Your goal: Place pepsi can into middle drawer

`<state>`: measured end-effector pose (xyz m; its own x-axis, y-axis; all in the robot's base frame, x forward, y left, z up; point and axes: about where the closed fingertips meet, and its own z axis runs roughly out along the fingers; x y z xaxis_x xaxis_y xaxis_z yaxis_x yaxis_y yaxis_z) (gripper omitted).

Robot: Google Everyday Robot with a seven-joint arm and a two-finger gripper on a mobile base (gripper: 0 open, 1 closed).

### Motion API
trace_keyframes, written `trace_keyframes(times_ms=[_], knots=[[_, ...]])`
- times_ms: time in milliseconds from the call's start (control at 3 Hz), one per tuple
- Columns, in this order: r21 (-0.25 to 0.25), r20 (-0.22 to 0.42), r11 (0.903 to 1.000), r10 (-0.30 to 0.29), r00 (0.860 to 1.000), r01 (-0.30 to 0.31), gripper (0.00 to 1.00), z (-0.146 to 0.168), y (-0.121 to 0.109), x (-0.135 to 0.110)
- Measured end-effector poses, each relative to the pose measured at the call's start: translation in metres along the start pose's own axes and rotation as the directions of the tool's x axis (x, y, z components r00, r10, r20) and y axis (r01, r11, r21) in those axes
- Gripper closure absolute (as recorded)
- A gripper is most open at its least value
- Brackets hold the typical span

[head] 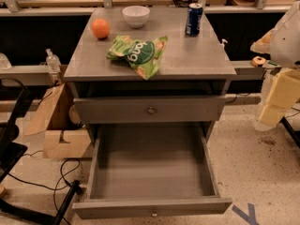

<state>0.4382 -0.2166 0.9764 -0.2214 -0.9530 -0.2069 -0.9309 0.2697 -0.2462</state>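
I am looking down at one grey counter (197, 55) that is carrying four things, one of each. The single pepsi can (194, 18) is standing upright near the back right corner, just inside the back edge and apart from everything else. One orange (100, 28) is sitting toward the back left corner, and one white bowl (136, 16) is resting against the middle of the back edge, between the orange and the can. One crumpled green snack bag (139, 53) is lying near the centre, with its lower tip reaching toward the front edge. Below the front edge I am counting two drawers, each with one small round knob. The upper drawer (122, 109) is sitting closed, while the middle drawer (117, 207) is standing pulled fully out, showing a plain grey box with nothing lying in it. My one hand (276, 102) is hanging off beyond the right edge, outside the front right corner and over the speckled floor, touching nothing on the counter. I cannot tell whether it is spread or pressed together.
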Motion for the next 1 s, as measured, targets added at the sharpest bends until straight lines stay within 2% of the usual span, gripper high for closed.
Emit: trace_keyframes(times_ms=[333,667,1000], knots=[[0.000,0.000,1.0000,0.000,1.000,0.000,0.00,0.000,0.000,0.000],[0.037,0.040,0.9977,0.056,0.998,-0.058,0.00,0.001,-0.005,0.004],[0.089,0.146,0.9807,0.160,0.976,-0.174,0.00,0.014,-0.029,0.026]])
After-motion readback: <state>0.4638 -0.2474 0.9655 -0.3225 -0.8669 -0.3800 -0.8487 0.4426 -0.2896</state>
